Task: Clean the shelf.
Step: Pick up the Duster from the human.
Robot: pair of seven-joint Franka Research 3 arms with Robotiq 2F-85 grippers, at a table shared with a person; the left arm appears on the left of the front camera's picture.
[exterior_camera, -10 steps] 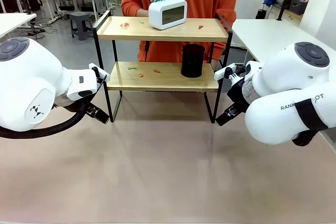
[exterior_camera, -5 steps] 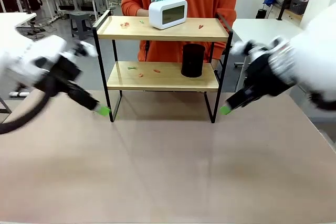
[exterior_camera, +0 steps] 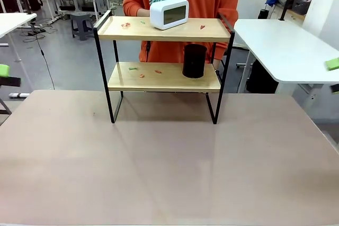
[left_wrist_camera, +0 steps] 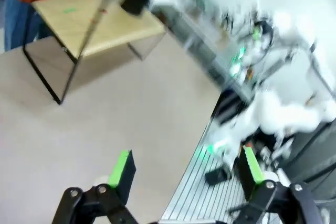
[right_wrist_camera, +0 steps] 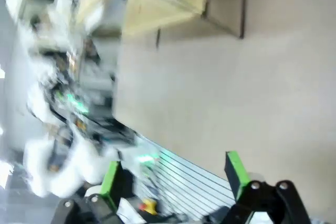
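Left jaws and right jaws gape wide, empty, in wrist views; front view shows clock (exterior_camera: 169,13) on the shelf (exterior_camera: 164,81).

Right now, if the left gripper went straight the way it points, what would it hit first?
Likely the table, well short of the shelf. The left gripper tilts down at it, though blur leaves depth unclear.

Upright two-tier shelf (exterior_camera: 164,78), scrap-littered boards

Left hand (left_wrist_camera: 186,163), right hand (right_wrist_camera: 173,170): spread wide
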